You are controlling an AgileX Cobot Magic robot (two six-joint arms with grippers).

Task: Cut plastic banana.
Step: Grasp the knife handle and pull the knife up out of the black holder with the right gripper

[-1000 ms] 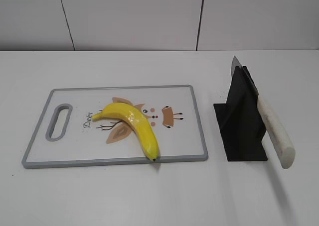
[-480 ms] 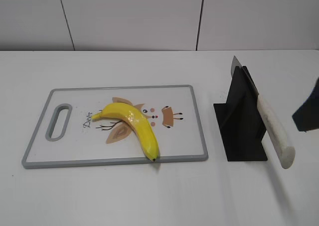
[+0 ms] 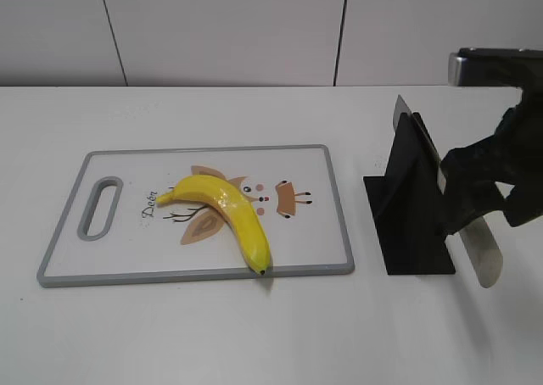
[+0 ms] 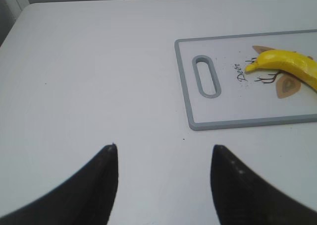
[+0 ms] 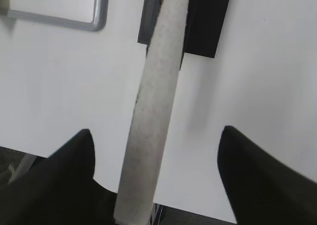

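While the plastic banana lies on the cutting board at the left of the white table, the right gripper hangs at the far right of the exterior view, over the white handle of the knife. The knife rests tilted in a black stand, blade up and handle slanting down toward the camera. The stand sits just beside the board's right edge, apart from it.

In the right wrist view the gripper has its fingers spread wide, with the knife handle running between them and touching neither. A corner of the board and the stand show at the top of that view.

The left gripper is likewise spread, its two dark fingers above bare table, well apart from the board. The banana's stem end appears at the upper right of the left wrist view, beside the board's slotted handle hole.

The banana is whole, curved, with its stem toward the board's handle hole and its tip near the front rim. It lies well apart from both grippers.
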